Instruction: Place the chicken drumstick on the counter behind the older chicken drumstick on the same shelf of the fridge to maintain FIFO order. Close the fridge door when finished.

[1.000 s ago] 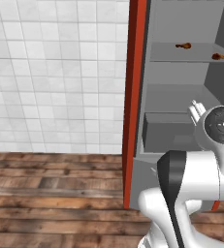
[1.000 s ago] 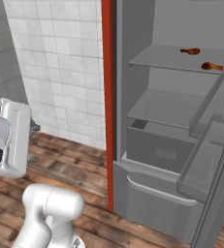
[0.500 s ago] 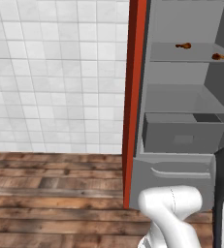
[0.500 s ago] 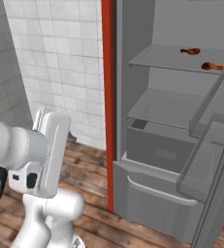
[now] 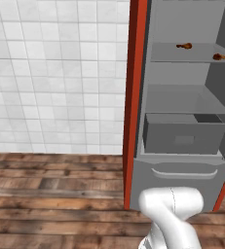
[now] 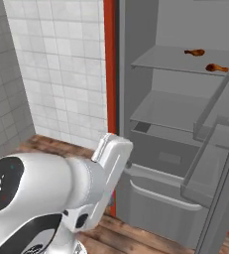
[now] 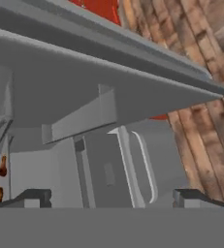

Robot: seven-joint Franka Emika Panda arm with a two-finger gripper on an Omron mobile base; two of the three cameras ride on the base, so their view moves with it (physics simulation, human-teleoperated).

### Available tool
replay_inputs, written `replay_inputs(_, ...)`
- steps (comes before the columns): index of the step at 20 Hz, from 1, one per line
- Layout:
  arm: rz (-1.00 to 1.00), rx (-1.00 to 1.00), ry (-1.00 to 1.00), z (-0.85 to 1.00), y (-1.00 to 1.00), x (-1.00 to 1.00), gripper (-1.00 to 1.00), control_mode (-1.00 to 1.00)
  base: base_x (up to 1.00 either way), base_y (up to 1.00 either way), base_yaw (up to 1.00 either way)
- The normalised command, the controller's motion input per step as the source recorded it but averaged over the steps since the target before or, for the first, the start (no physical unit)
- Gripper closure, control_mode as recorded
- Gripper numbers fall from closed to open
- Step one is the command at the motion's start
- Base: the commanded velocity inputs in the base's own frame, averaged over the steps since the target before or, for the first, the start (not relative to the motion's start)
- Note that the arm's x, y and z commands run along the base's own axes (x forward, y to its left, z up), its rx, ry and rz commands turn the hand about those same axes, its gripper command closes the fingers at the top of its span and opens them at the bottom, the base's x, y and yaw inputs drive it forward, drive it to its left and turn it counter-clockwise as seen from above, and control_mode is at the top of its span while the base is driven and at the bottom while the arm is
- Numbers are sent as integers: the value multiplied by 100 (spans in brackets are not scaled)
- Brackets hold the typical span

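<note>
Two drumsticks (image 6: 194, 52) (image 6: 215, 67) sit on the shelf (image 6: 170, 60), away from my wide, empty gripper (image 7: 112, 196); next, shutting the door (image 7: 108, 80).

No readable text, labels, brands or numbers anywhere in view

The fridge (image 5: 182, 121) stands open, its fridge door (image 6: 220, 163) crowding the right side.
</note>
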Motion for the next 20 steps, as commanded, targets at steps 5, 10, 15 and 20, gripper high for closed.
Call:
replay_inputs(5, -23, 15, -20, -3, -100, -9, -100, -100, 0, 0, 0)
replay_inputs(10, -25, 4, -25, -46, -56, -31, -100, -100, 0, 0, 0)
replay_inputs(15, -27, 0, -27, -45, -2, -7, -100, -100, 0, 0, 0)
replay_inputs(20, -32, -2, -18, -14, -20, 5, -100, -100, 0, 0, 0)
